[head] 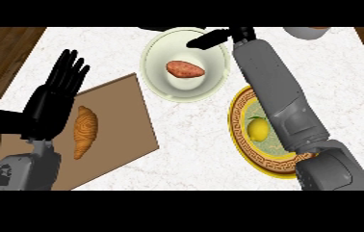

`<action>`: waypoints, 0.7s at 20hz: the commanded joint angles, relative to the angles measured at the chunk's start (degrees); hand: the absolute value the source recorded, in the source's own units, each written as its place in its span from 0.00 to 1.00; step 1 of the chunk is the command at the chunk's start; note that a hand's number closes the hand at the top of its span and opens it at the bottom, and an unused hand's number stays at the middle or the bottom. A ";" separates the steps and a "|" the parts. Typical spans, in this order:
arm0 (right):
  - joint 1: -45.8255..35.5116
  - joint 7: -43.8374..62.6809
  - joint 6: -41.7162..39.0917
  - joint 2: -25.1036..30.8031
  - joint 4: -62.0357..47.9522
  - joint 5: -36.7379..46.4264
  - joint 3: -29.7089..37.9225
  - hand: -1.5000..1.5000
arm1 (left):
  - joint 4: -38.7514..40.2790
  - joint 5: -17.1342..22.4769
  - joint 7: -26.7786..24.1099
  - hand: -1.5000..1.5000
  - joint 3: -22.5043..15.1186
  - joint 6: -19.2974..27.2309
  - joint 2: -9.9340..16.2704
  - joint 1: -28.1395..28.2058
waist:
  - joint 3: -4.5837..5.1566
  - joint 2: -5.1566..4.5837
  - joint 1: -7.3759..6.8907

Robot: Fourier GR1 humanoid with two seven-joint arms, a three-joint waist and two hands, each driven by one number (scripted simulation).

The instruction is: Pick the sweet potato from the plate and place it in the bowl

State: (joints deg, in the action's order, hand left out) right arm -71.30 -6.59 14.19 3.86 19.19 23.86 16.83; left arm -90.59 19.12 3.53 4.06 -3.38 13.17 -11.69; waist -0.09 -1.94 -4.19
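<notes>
The reddish-brown sweet potato (pixel 186 69) lies in the middle of the pale round bowl (pixel 153 67) at the back centre of the counter. My right hand (pixel 208 39) hovers over the bowl's far right rim, its fingers straight and pointing left, holding nothing. The right forearm runs across the yellow plate (pixel 238 125) with the patterned rim and hides its right side. My left hand (pixel 53 98) rests open at the left, fingers up.
A yellow lemon (pixel 257 128) sits on the plate beside my forearm. A brown cutting board (pixel 124 130) at the front left carries a croissant (pixel 84 131). A grey object (pixel 305 32) shows partly at the back right edge.
</notes>
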 commanded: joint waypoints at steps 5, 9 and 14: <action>1.23 -4.46 -2.82 9.91 -3.07 -4.92 6.48 0.00 | 2.17 1.27 -0.29 0.50 2.65 -1.68 1.80 0.11 | 0.04 0.57 1.37; 4.52 -7.14 -7.70 13.95 -4.19 -6.39 7.69 0.00 | 2.87 0.85 -1.59 0.50 2.70 -1.59 0.86 0.87 | 0.05 1.00 2.28; 9.60 -11.01 -15.95 20.09 -4.87 -7.00 7.70 0.00 | 1.70 -0.33 -0.95 0.50 2.49 -0.03 0.14 1.48 | 0.03 1.20 2.76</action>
State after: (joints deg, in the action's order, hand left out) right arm -64.30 -15.49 3.49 19.37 15.11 17.57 24.02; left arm -90.36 18.66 2.46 5.39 -3.57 12.93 -9.10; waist -0.06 -0.83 -1.92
